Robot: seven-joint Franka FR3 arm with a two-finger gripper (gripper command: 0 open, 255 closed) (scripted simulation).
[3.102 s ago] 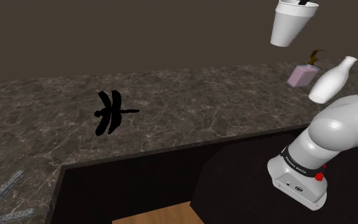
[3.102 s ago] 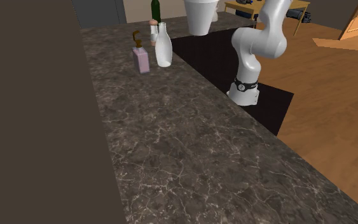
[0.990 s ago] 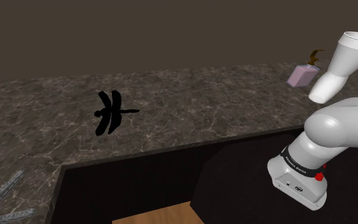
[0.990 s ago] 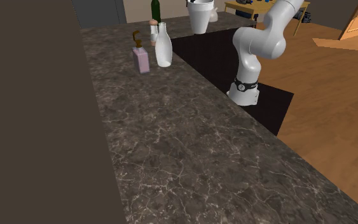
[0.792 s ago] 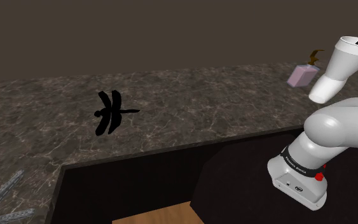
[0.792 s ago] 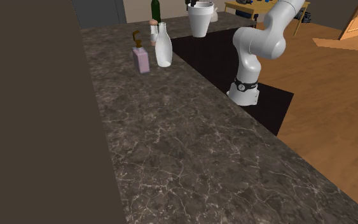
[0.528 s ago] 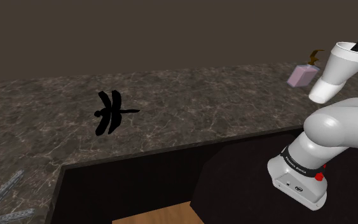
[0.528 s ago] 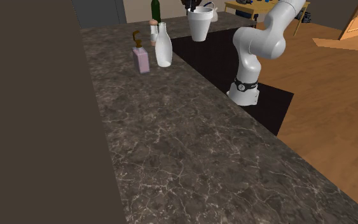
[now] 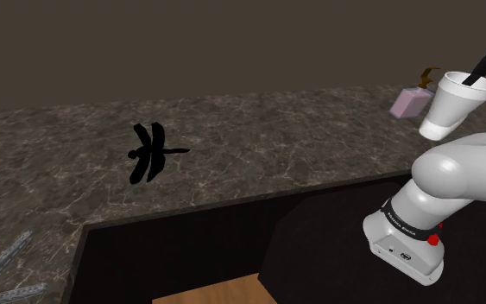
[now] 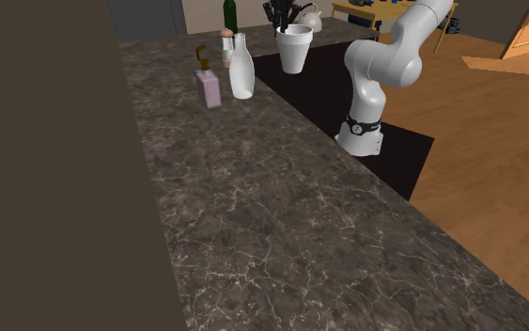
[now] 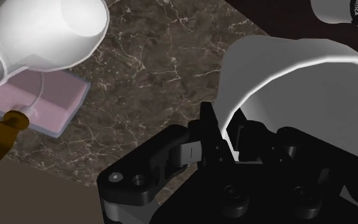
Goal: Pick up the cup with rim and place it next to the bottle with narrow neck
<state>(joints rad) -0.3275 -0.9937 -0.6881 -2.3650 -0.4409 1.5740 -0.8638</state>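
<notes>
- The pincer [image 11: 226,127] is closed on the wall of the white cup [image 10: 294,49], one finger inside the rim.
- The cup is upright, low by the bench [image 10: 253,216] edge; the bottle [image 10: 241,70] stands just beside it, toward the second exterior view's left.

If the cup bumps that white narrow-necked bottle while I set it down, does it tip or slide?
Likely tippy: the white bottle is tall with a narrow neck, so a high knock from the white cup could topple it. A low nudge would probably slide it across the smooth-looking counter. Fallen, its round body may roll.
</notes>
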